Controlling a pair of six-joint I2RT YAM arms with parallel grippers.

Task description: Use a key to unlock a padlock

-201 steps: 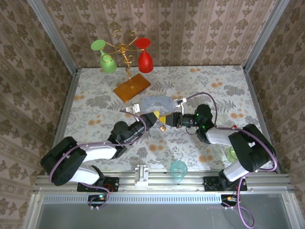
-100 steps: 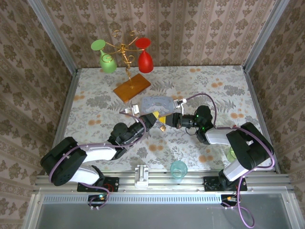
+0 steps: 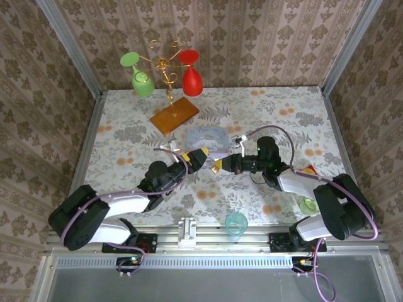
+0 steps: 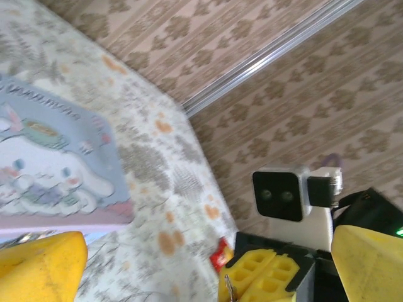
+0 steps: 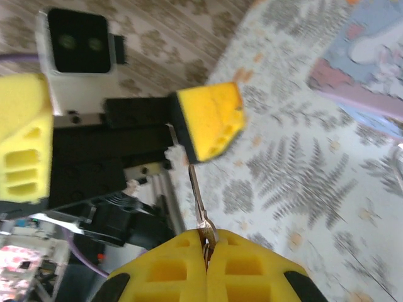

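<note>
My right gripper [image 5: 206, 238] is shut on the key [image 5: 200, 198], whose thin blade sticks out from between the yellow pads [image 5: 170, 267]. The blade points at one yellow finger [image 5: 211, 123] of my left gripper [image 3: 210, 160]. That gripper [image 4: 204, 274] is open, its fingers [image 4: 38, 267] far apart with nothing between them. In the left wrist view the right gripper's pads [image 4: 267, 277] and the key [image 4: 232, 292] show straight ahead. From above, both grippers meet tip to tip, the right gripper [image 3: 227, 165] beside the left. The padlock shows by the right gripper's tip.
A pastel tin box [image 3: 208, 136] lies flat just behind the grippers. The gold wire stand [image 3: 167, 66] with a green glass [image 3: 141, 80] and a red glass [image 3: 192, 78] stands at the back left. A teal cup [image 3: 236, 223] and a green cup [image 3: 308, 204] sit near the front.
The right arm has swung its elbow out to the right and its gripper has dropped slightly. The left gripper has edged down a little. They remain facing each other.
</note>
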